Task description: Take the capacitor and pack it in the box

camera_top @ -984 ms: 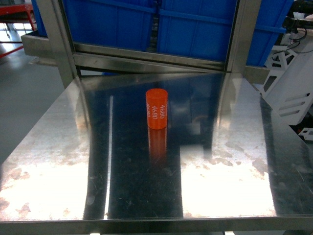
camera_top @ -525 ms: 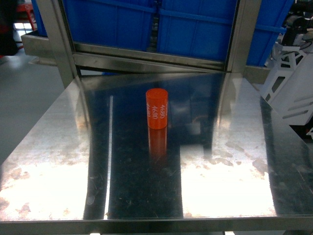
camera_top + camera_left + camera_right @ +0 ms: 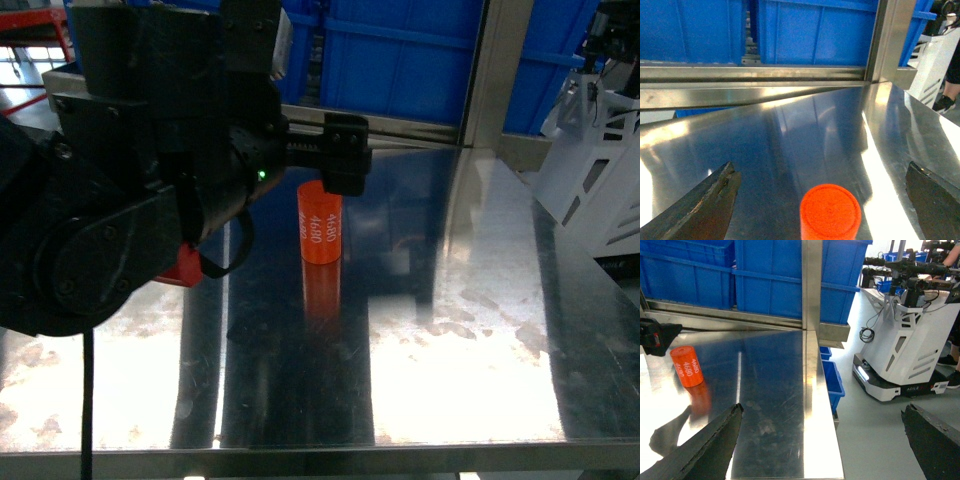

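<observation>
The bulky black left arm (image 3: 150,180) filled the upper left of the head view and hid much of the steel table (image 3: 480,330) and the blue plastic bins (image 3: 400,60) behind it. From the head view, only one black finger tip (image 3: 345,155) could be made out, cutting off the top edge of the small orange cylindrical capacitor (image 3: 321,225). A red part under the arm was too hidden to name. No pink box was visible anywhere.

The left gripper (image 3: 830,192) had its fingers spread wide, one on either side of the single capacitor (image 3: 830,211) and touching neither side; it stood upright near the middle of the table, its white "4680" print legible. The right gripper (image 3: 825,440) also stood spread, gripping nothing, in front of the table's near edge and well away from the capacitor (image 3: 687,366). A white wheeled robot base (image 3: 905,345) stood on the grey floor to the right. At least two blue bins sat behind the steel frame posts (image 3: 495,70).
</observation>
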`<state>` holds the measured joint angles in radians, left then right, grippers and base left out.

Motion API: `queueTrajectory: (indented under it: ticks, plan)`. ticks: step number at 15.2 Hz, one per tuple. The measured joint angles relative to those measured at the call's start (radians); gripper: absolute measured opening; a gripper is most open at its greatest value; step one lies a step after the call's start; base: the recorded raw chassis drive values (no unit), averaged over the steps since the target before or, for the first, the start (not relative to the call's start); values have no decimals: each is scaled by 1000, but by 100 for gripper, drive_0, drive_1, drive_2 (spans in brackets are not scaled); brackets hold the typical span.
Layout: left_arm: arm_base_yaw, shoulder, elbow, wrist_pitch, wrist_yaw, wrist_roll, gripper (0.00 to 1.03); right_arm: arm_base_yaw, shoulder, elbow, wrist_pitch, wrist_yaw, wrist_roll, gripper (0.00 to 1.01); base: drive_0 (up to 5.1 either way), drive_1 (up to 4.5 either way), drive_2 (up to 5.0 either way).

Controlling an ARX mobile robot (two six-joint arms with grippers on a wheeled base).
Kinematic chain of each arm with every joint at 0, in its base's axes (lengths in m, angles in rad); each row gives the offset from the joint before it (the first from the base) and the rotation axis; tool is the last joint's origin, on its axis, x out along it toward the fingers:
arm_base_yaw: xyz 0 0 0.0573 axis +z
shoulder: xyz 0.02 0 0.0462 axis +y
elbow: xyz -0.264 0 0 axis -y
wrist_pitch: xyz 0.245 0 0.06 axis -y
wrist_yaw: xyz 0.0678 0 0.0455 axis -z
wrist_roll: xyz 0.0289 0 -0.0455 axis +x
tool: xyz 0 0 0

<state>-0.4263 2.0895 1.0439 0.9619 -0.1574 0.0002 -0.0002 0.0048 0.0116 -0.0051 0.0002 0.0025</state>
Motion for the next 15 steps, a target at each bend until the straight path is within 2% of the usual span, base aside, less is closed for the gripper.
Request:
queueTrajectory:
  ticks: [3, 7, 9, 10, 12, 15]
  plan:
    - [-23, 86, 64, -32, 8, -19, 98, 0, 0, 0, 0, 0, 0, 98, 0, 0, 0]
    - [-30, 201, 122, -54, -24, -30, 98, 0, 0, 0, 0, 0, 0, 98, 0, 0, 0]
    - [-29, 250, 164, -90, -34, -55, 98, 0, 0, 0, 0, 0, 0, 98, 0, 0, 0]
    - [-22, 260, 174, -104, -33, -68, 67, 0, 0, 0, 0, 0, 0, 98, 0, 0, 0]
    - [-21, 261, 174, -108, -33, -80, 48, 0, 0, 0, 0, 0, 0, 98, 0, 0, 0]
    - [-13, 237, 133, -74, -23, -110, 44, 0, 0, 0, 0, 0, 0, 98, 0, 0, 0]
